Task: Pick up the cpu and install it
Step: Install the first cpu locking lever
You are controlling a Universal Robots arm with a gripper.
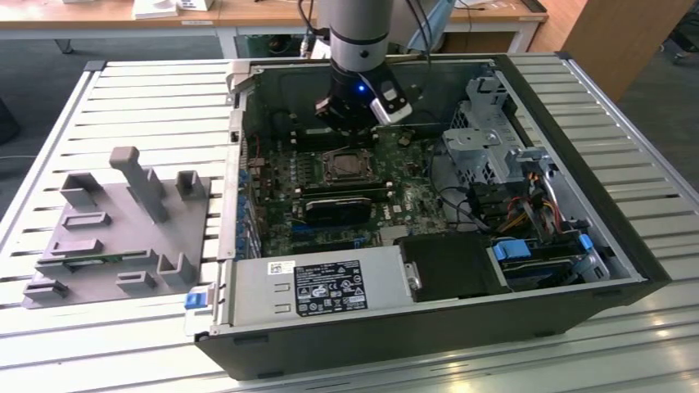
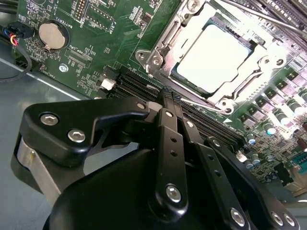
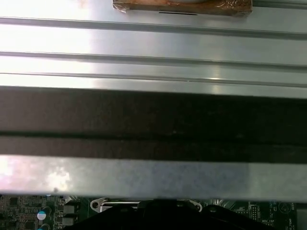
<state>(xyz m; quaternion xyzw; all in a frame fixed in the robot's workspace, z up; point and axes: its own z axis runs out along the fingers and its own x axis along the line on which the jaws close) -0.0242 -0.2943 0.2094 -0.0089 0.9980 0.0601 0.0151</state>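
End effector (image 2: 165, 103) closed, one cpu (image 2: 218, 57) socketed

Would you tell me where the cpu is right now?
The cpu sits in the motherboard socket, just beyond the gripper in the second wrist view.

Slatted metal bench under me, bright glare.
Wooden desk (image 1: 262, 15) behind; wood panel (image 1: 611, 37) at exterior view's right; grey floor (image 1: 33, 74).
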